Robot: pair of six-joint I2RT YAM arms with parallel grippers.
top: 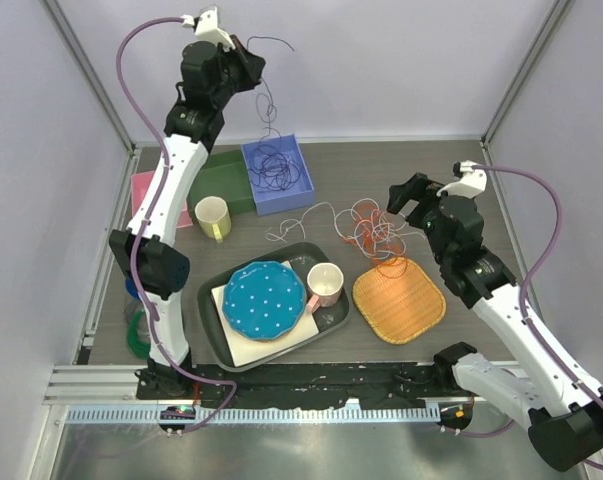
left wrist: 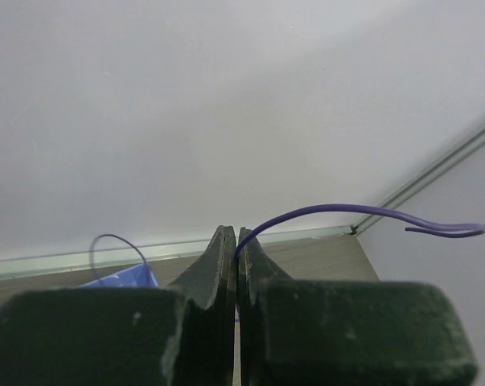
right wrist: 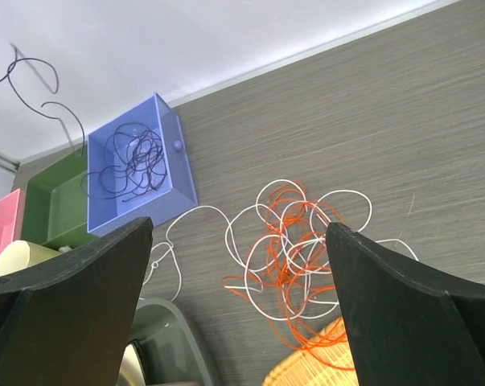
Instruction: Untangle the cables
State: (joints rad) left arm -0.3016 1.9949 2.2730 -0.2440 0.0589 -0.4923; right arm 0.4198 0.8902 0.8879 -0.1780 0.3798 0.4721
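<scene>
My left gripper [top: 249, 55] is raised high at the back, shut on a dark purple cable [left wrist: 339, 211]. That cable hangs down [top: 269, 110] into a blue box [top: 303, 185], where most of it lies coiled [right wrist: 129, 157]. A white cable [right wrist: 290, 233] and an orange cable [right wrist: 306, 318] lie tangled together on the table [top: 376, 230], the orange one reaching onto an orange woven mat [top: 399, 300]. My right gripper [top: 399, 200] is open and empty, hovering above that tangle.
A green box [top: 221, 182] and a pink box [top: 146, 190] stand left of the blue box. A yellow mug [top: 213, 216] stands nearby. A dark tray [top: 331, 320] holds a blue dotted plate [top: 264, 300] and a pink mug [top: 325, 284].
</scene>
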